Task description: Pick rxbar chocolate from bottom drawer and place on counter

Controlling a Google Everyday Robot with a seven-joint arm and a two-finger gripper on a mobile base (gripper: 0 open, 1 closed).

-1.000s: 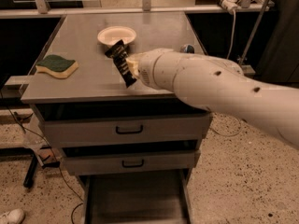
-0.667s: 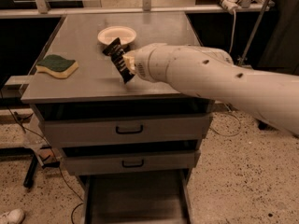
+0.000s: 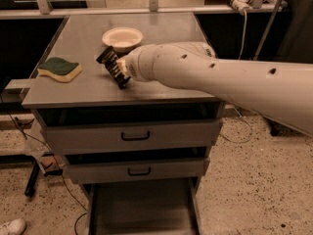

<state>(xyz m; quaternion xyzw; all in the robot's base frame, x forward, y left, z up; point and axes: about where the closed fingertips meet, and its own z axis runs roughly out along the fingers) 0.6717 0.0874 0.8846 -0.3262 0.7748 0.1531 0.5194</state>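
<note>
Our gripper hangs over the counter, just in front of the bowl, right of the sponge; it grips a flat black package; the bottom drawer stands open.

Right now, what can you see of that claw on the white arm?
The claw is pale and grips a flat black package, at the tip of a thick white arm reaching in from the right. It sits tilted, low over the grey counter, just in front of the white bowl, right of the green sponge.
</note>
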